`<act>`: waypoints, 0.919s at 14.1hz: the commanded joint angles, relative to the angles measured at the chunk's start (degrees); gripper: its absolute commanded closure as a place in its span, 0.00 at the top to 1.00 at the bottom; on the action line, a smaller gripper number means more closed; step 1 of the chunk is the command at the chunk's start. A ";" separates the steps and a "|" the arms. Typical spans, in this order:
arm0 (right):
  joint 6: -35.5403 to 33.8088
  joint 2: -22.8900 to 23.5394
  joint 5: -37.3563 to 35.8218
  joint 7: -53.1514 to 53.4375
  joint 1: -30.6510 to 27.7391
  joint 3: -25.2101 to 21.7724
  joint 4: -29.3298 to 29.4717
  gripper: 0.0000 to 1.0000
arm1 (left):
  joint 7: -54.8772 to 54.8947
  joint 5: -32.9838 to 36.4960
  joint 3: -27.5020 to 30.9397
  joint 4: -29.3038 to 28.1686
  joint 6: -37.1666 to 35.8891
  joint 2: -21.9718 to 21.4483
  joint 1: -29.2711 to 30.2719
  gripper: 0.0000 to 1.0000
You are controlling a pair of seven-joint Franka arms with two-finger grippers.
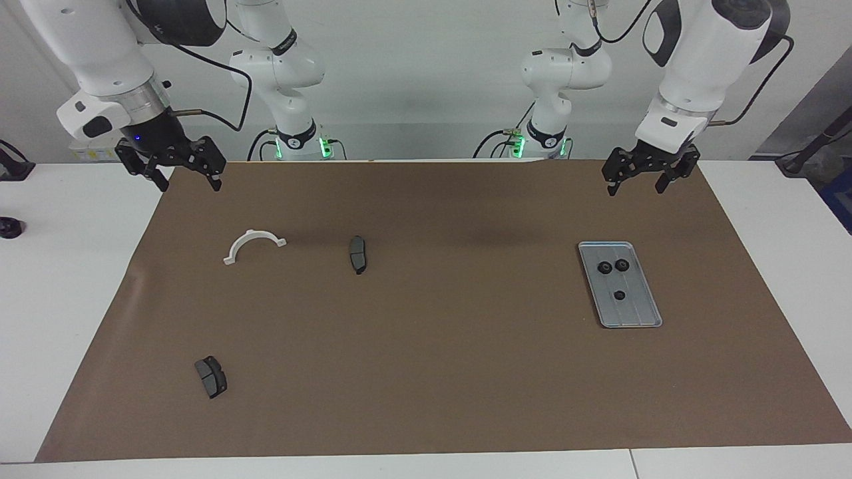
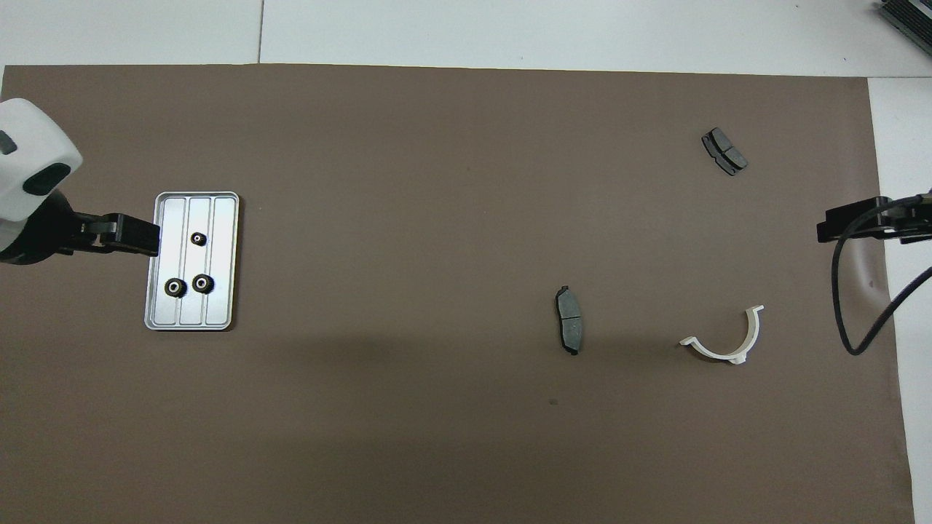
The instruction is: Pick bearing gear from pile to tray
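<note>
The silver ribbed tray (image 1: 636, 309) lies on the brown mat toward the left arm's end; it also shows in the overhead view (image 2: 218, 218). Three small black bearing gears lie in it: two side by side (image 1: 604, 267) (image 1: 622, 265) and one apart (image 1: 619, 295); overhead they show as a pair (image 2: 175, 287) (image 2: 203, 283) and a single (image 2: 198, 238). My left gripper (image 1: 637, 186) (image 2: 138, 239) is open and empty, raised over the mat beside the tray. My right gripper (image 1: 189, 181) is open and empty, raised over the mat's side edge. No pile is in view.
A white half-ring (image 1: 253, 245) and a dark brake pad (image 1: 358, 254) lie on the mat toward the right arm's end. A second brake pad (image 1: 211, 376) lies farther from the robots. The brown mat (image 1: 432, 372) covers most of the white table.
</note>
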 commanded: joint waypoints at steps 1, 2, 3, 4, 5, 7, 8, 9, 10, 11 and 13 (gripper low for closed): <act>-0.13 -1.43 1.03 0.57 -0.14 0.01 -1.44 1.00 | 3.93 -1.56 1.28 3.80 -4.17 0.80 0.00 1.00; -0.21 -1.43 1.03 0.57 -0.05 0.01 -1.44 1.00 | 3.76 -1.65 1.29 3.62 -4.25 0.63 -0.09 1.00; -0.13 -1.43 1.03 0.57 -0.14 0.01 -1.44 1.00 | 3.84 -1.82 1.37 3.53 -4.51 0.19 -0.01 1.00; -0.13 -1.43 1.03 0.57 -0.14 0.01 -1.44 1.00 | 3.76 -1.82 1.38 2.92 -4.60 -0.51 0.08 1.00; -0.21 -1.43 1.03 0.57 -0.14 0.01 -1.44 1.00 | 3.76 -2.00 1.38 1.52 -3.73 -0.86 0.25 1.00; -0.21 -1.43 1.03 0.57 -0.14 0.01 -1.44 1.00 | 3.84 -4.98 1.72 2.03 -3.02 -0.96 0.96 1.00; -0.13 -1.43 1.03 0.57 -0.14 0.10 -1.44 1.00 | 4.19 -4.99 1.81 3.08 -2.93 -0.61 0.87 1.00; -0.13 -1.43 1.03 0.57 -0.14 0.02 -1.44 1.00 | 4.28 -4.90 1.81 3.09 -2.67 -0.60 0.96 1.00; -0.13 -1.43 1.03 0.57 -0.14 0.01 -1.44 1.00 | 4.37 -4.90 1.81 2.83 -2.41 -0.60 0.87 1.00; -0.13 -1.43 1.03 0.57 -0.14 0.01 -1.44 1.00 | 4.37 -4.81 1.81 2.92 -3.02 -0.69 0.87 1.00; -0.13 -1.43 1.03 0.57 -0.14 0.01 -1.44 1.00 | 4.37 -2.81 1.55 3.35 -5.12 -0.69 0.61 1.00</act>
